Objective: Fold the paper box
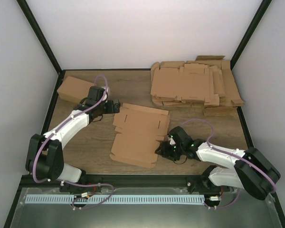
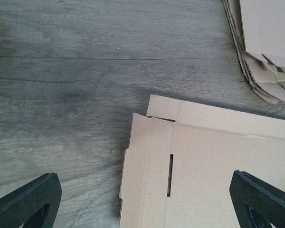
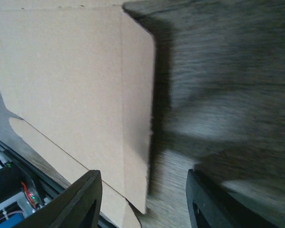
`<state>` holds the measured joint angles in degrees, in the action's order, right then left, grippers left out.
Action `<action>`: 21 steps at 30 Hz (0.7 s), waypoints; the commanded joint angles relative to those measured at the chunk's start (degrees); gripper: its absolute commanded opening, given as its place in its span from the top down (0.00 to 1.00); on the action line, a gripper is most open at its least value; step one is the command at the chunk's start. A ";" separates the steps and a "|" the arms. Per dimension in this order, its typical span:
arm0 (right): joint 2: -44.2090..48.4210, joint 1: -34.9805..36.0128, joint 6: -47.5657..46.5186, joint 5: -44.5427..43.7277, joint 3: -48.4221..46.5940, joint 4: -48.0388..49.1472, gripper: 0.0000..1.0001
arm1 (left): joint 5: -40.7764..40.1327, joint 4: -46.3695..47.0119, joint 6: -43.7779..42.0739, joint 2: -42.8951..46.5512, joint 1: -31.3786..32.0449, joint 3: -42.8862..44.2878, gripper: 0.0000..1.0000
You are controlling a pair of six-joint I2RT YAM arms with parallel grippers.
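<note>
Top external view is showing the table (image 1: 85, 142) with three groups of cardboard on it. At far left, a folded brown box (image 1: 76, 90) is sitting near the table's left edge; its inside is not showing.

Just right of it, the left gripper (image 1: 115, 107) is hovering with its jaws spread wide and holding nothing. It is pointing at the far-left corner of the paper box (image 1: 137, 135). In the left wrist view both fingers (image 2: 26, 202) are framing that corner and its narrow slot (image 2: 170, 175), and bare wood is lying open to the left and beyond.

The paper box is lying unfolded at the table's middle, between the two grippers. Open wood is running along its left side and along its near edge.

The right gripper (image 1: 162, 150) is sitting low at the sheet's near-right edge. In the right wrist view its fingers (image 3: 80, 199) are standing apart with a clear gap, and the edge of the sheet's right flap is reaching into that gap. Nothing is clamped. Whether a pad is touching the cardboard cannot be told. The flap is casting a dark shadow onto the wood.

At far right, a thick stack of flat blanks (image 1: 194, 85) is resting by the back wall — near the sheet's far-right corner, with a strip of wood between them.
</note>
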<state>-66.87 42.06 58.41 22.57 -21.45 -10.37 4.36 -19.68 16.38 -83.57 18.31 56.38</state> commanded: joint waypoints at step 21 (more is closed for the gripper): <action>-7.72 -0.18 -28.87 -0.97 -14.81 -8.59 0.99 | -1.49 -1.81 -1.80 11.82 -1.96 -0.09 0.00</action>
<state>-78.06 41.95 41.93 21.26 -33.06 -11.57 5.04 -18.65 18.48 -74.78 16.58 52.49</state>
